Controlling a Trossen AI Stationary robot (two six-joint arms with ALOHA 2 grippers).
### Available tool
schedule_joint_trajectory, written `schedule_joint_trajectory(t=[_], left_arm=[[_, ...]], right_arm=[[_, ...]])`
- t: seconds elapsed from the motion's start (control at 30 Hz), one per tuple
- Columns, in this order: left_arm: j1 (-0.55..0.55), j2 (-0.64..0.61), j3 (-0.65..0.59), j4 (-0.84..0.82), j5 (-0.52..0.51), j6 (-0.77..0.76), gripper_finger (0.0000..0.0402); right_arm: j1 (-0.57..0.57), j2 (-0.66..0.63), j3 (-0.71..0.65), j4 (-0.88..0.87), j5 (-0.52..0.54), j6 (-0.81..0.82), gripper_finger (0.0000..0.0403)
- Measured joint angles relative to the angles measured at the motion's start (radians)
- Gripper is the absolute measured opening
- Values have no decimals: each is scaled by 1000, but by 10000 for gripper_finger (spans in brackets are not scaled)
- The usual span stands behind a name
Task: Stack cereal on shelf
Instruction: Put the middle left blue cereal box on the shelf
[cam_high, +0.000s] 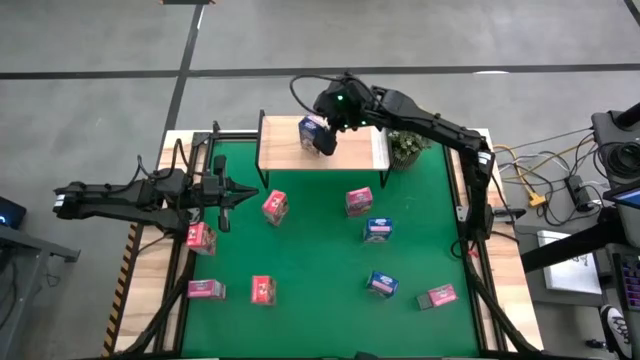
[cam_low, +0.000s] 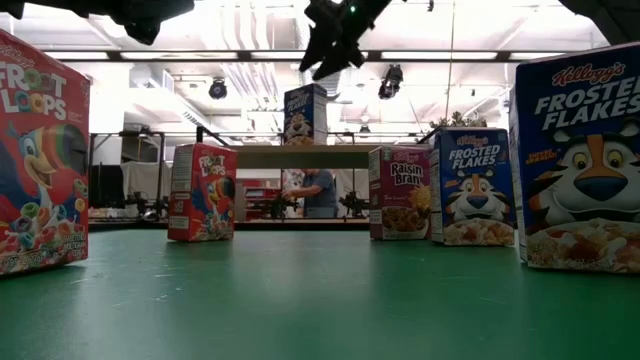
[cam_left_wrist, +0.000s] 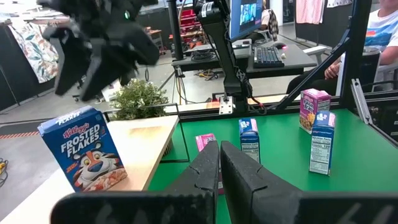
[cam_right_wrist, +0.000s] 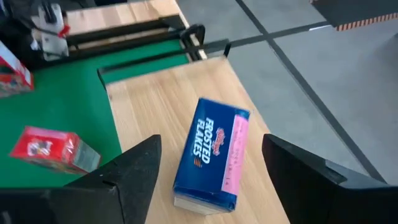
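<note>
High view: right gripper (cam_high: 327, 135), fingers spread apart, is seen above a blue rectangular cardboard Frosted Flakes box (cam_high: 311, 128) standing on the light wooden shelf (cam_high: 352, 150) at 12 o'clock; left gripper (cam_high: 240, 193), fingers together, is held at 9 o'clock.

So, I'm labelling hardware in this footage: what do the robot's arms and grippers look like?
Both arms are dark, near-black jointed links. The right arm carries a looping black cable and a small green light near its wrist. The right gripper has two broad, flat, matte black fingers. The left gripper has similar thick dark fingers.
</note>
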Motion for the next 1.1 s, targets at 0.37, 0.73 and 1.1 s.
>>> schedule_joint_trajectory(t=[0.37,0.73,1.1], left_arm=[[0,0,0,0,0,0,0],[0,2,0,-3,0,2,0],[0,2,0,-3,0,3,0]], right_arm=[[66,-3,80,-308,0,43,154],[77,3,-228,-75,172,70,30],[63,2,-269,160,238,-33,9]])
